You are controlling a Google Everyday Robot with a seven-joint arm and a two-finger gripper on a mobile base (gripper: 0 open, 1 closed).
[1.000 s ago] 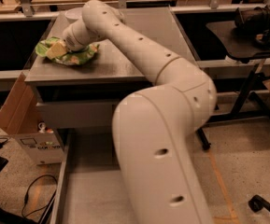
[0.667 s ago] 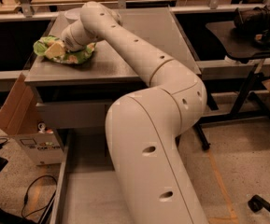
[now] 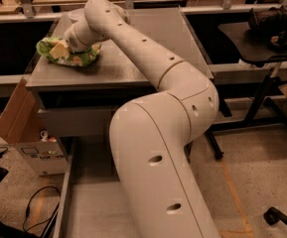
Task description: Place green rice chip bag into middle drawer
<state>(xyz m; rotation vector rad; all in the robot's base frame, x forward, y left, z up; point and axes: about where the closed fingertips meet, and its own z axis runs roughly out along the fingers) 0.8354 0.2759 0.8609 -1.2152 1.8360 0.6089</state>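
Note:
The green rice chip bag (image 3: 69, 55) lies crinkled on the left part of the grey cabinet top (image 3: 133, 63). My gripper (image 3: 65, 47) is at the end of the white arm, pressed down into the top of the bag. The middle drawer (image 3: 86, 207) is pulled out below the cabinet front, towards the camera. Its flat grey bottom and low left wall (image 3: 65, 192) show, and my arm's big near link hides its right half.
A white bowl (image 3: 76, 15) sits at the back of the cabinet top, behind the arm. A cardboard box (image 3: 19, 118) stands to the left of the cabinet. Cables (image 3: 31, 209) lie on the floor. A black stand (image 3: 262, 38) and its legs are to the right.
The arm's near links have shifted a little in the view. The gripper stays on the bag, which has barely moved.

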